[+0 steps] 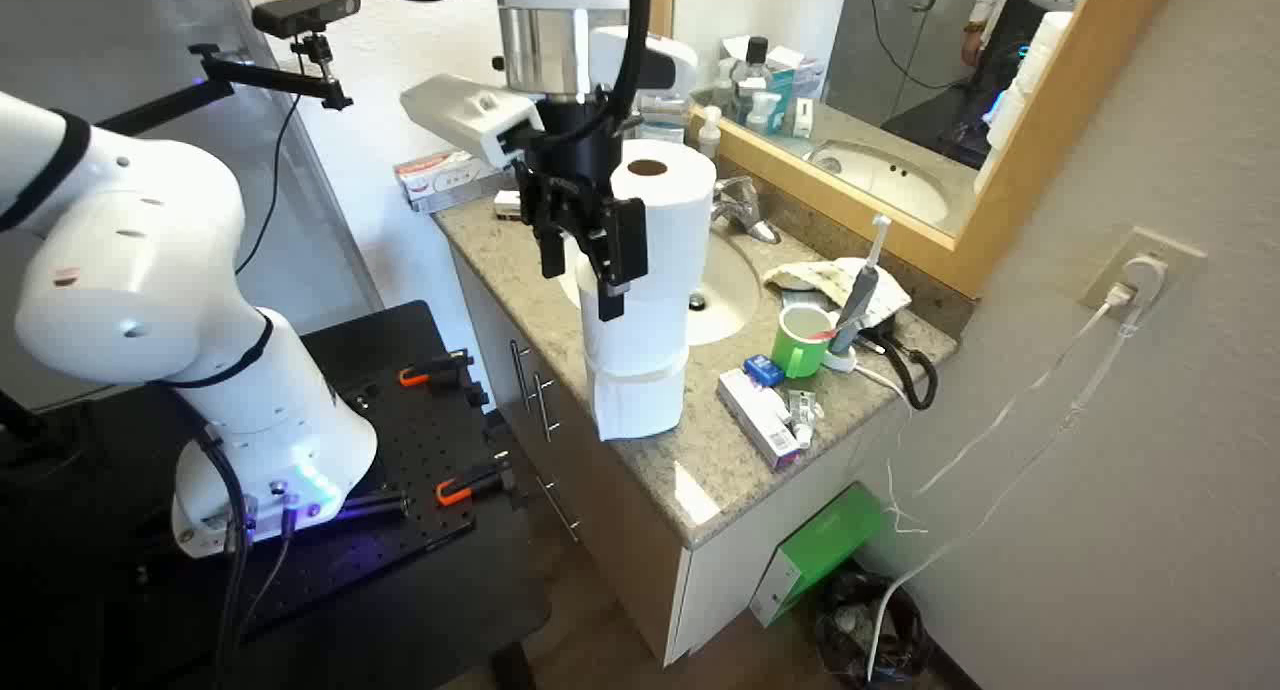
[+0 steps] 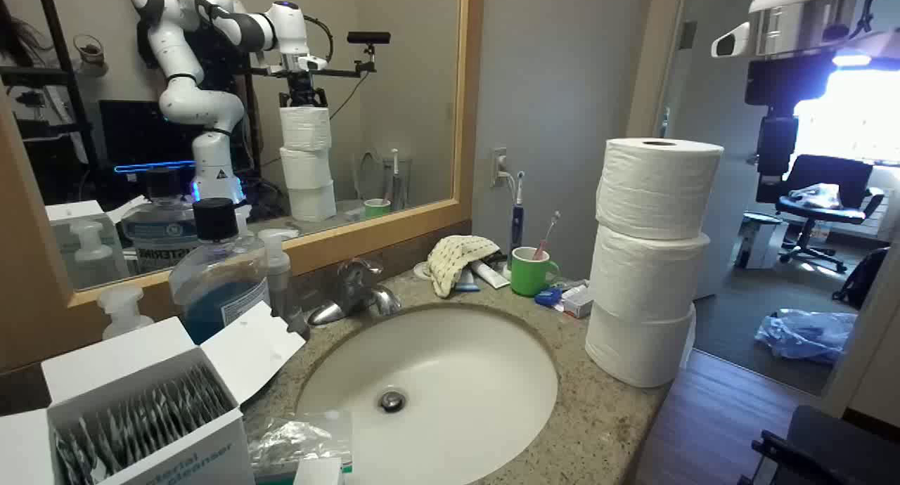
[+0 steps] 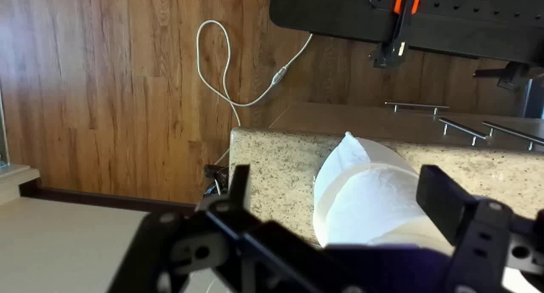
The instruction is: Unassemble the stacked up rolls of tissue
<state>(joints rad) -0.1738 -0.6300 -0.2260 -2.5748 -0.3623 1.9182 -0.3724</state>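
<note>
The rounded white arm has black bands, cables and pincer.

green mug and crumpled cloth near the oval sink

The bent white arm carries its tool pointing downward and spread wide apart.

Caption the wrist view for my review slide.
Open claw near stacked tissue rolls on a speckled countertop, wood-look floor below.
</note>
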